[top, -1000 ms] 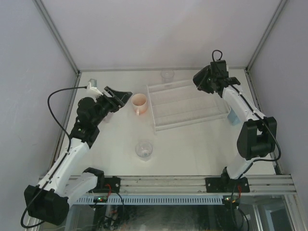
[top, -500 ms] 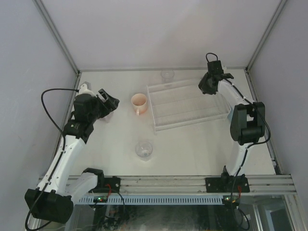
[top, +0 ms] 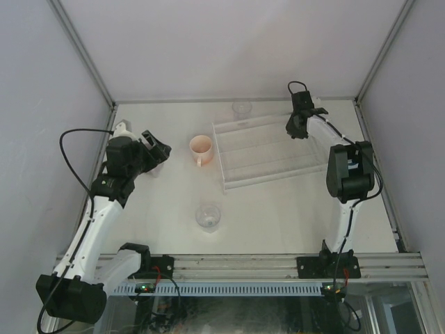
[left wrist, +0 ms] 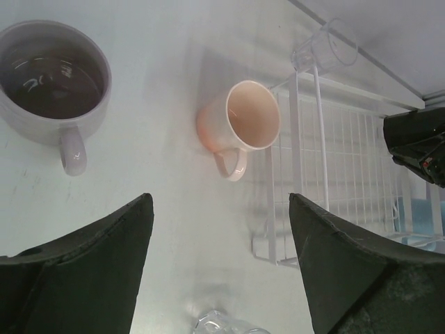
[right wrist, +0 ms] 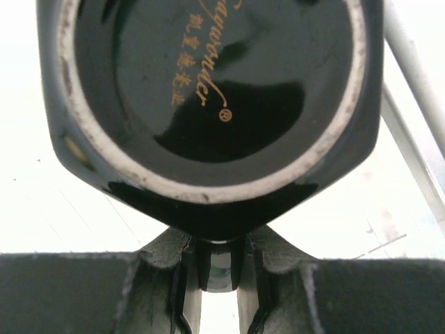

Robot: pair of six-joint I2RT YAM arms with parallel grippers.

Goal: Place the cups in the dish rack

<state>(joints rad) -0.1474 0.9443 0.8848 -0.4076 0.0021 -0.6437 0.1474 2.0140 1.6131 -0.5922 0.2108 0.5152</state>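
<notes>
**Dish rack** [top: 240, 156]: clear tray with ridged dividers, set at 1 o'clock from the table's [top: 278, 216] centre, its long side slanting up toward 2 o'clock.

**Black mug** [right wrist: 208, 90]: held at the rack's 2 o'clock corner. The glossy base, with gold lettering and an unglazed foot ring, is turned to the right wrist camera. A rack rail [right wrist: 410, 76] is seen just beside it at 3 o'clock. Whether the mug touches the rack cannot be told.

**Right gripper** [top: 297, 126]: fingers are clamped tight on the black mug's handle, which is pinched between the pads [right wrist: 174, 268].

**Left gripper** [left wrist: 219, 202]: fingers are spread wide with nothing held. It is hung above the table at 9 o'clock, pointed toward the rack.

**Peach-pink mug** [top: 201, 147]: upright on the table, just beside the rack's 9 o'clock end, with its handle turned to 6 o'clock. It is seen between the spread left fingers in the left wrist view, with bare table before it.

**Mauve mug** [left wrist: 54, 78]: upright at 9 o'clock of the peach-pink mug, apart from it and close under the left arm.

**Glass tumbler, far** [top: 242, 108]: at 2 o'clock of the rack's far-left corner, near the back wall.

**Glass tumbler, near** [top: 208, 216]: at 6 o'clock of the peach-pink mug, well apart from it.

**Light blue cup** [left wrist: 419, 207]: only a patch is glimpsed through the rack's wires, beyond its 3 o'clock end.
</notes>
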